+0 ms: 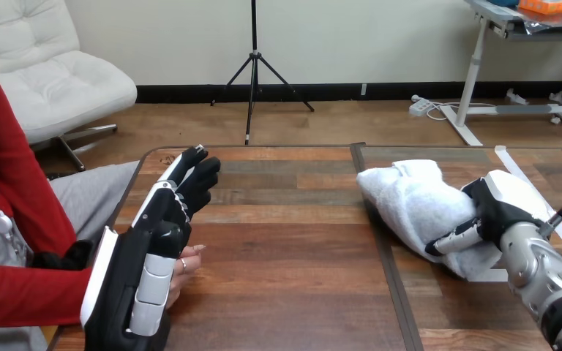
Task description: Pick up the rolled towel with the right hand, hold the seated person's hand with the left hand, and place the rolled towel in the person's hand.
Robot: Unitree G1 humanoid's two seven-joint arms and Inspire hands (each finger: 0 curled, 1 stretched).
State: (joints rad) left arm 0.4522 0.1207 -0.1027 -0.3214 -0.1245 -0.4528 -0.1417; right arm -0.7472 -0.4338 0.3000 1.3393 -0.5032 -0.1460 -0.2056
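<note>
The white rolled towel (413, 203) lies on the wooden table (293, 248) at the right. My right hand (494, 208) has its fingers and thumb curled round the towel's near end, with the towel touching the tabletop. Well above the table's left part my left hand (162, 219) is held in the air on its side with fingers nearly straight, pointing away from me. The person's hand (184, 265) lies close behind its palm, only fingertips showing past it. I cannot tell whether the two touch; no finger of mine curls round it.
The person's red sleeve (22, 296) reaches in from the left edge. A dark seam (380, 248) divides the tabletop into two panels. White tape strips (516, 170) mark the table's right part near the towel.
</note>
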